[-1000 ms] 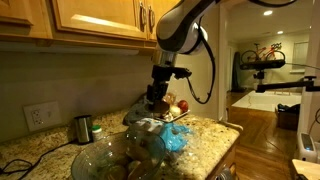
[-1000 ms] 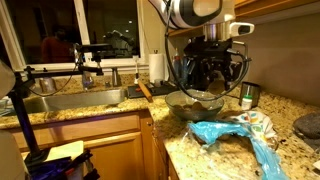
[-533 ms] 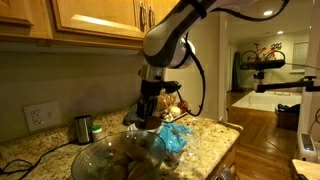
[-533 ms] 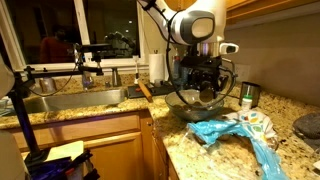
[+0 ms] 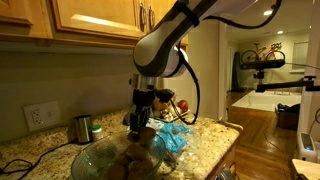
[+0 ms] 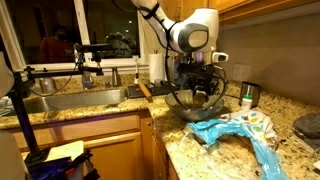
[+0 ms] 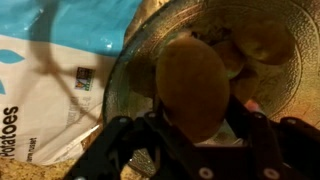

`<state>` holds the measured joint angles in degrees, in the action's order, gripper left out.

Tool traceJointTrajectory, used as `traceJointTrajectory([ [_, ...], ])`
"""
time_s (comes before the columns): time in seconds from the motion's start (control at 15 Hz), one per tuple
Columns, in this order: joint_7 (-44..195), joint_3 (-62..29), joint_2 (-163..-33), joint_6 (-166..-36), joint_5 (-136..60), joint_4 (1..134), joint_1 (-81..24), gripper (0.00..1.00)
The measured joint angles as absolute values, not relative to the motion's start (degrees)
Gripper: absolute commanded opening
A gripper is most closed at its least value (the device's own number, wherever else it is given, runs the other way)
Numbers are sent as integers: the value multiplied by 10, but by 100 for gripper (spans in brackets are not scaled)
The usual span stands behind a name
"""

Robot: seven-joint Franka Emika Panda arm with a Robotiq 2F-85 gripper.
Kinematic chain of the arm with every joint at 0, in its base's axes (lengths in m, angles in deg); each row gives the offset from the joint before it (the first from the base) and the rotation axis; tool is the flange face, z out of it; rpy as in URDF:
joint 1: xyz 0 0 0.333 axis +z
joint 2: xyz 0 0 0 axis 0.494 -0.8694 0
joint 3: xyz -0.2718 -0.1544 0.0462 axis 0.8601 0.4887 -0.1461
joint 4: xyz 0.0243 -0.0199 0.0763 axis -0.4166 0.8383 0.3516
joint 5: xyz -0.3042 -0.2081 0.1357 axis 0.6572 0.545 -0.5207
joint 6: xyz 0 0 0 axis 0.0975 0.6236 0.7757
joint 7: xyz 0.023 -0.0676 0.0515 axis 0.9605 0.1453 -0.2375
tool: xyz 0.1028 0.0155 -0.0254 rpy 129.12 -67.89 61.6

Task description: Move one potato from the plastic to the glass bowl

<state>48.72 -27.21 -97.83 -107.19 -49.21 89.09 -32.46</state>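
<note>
— What worries you in an exterior view?
— My hand (image 5: 140,118) hangs above the glass bowl (image 5: 95,160), and the plastic (image 5: 176,138) lies at its 2 o'clock on the counter (image 5: 215,135). A release from this height could hit the glass hard.
— And here, in an exterior view?
— The glass bowl (image 6: 185,110) is under me, with the plastic (image 6: 240,130) at 4 o'clock. I can't judge my height.
— Wrist view?
— I'm clamped on a potato (image 7: 190,85) near the rim at 9 o'clock. Other potatoes (image 7: 255,45) lie at 1 o'clock. Mine could bounce off them and roll out.
</note>
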Motion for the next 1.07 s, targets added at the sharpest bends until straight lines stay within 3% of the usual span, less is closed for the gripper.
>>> traceJointTrajectory([
  [1.07, 469, -277, -1024, -1070, -485, 824, -324, 37],
])
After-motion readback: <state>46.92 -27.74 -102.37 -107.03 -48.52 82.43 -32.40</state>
